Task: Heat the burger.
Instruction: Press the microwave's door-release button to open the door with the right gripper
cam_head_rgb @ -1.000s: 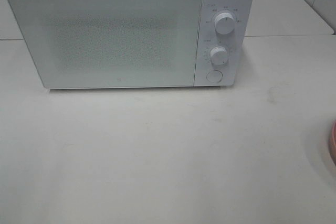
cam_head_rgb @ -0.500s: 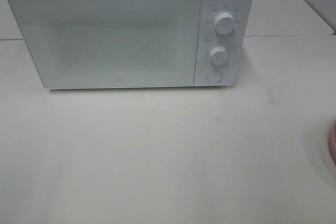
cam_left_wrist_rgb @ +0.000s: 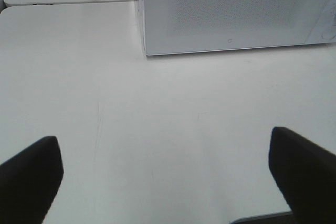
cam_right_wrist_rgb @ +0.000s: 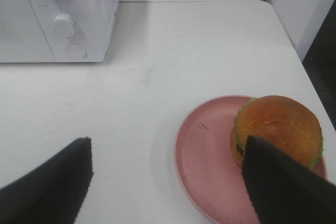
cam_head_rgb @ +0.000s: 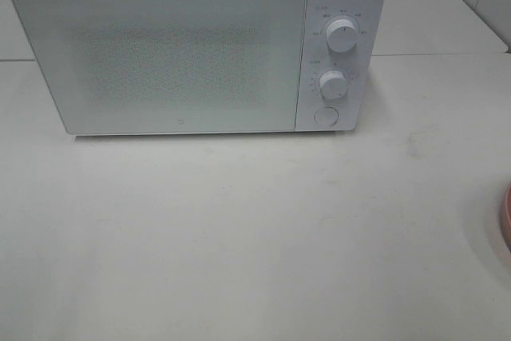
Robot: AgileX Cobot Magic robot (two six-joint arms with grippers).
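Right wrist, burger (cam_right_wrist_rgb: 276,129) upright, bun up, on plate (cam_right_wrist_rgb: 205,157)

A: White microwave (cam_head_rgb: 184,45) at twelve o'clock, door shut, sitting on the white table (cam_head_rgb: 239,237).
B: Upper knob (cam_head_rgb: 342,36), lower knob (cam_head_rgb: 333,85), round button (cam_head_rgb: 325,116) beneath. Pink plate (cam_head_rgb: 507,221) peeking in at four o'clock.

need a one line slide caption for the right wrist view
Right gripper, jaws open, poised by the burger on its pink plate, with the closed microwave nearby on the white table
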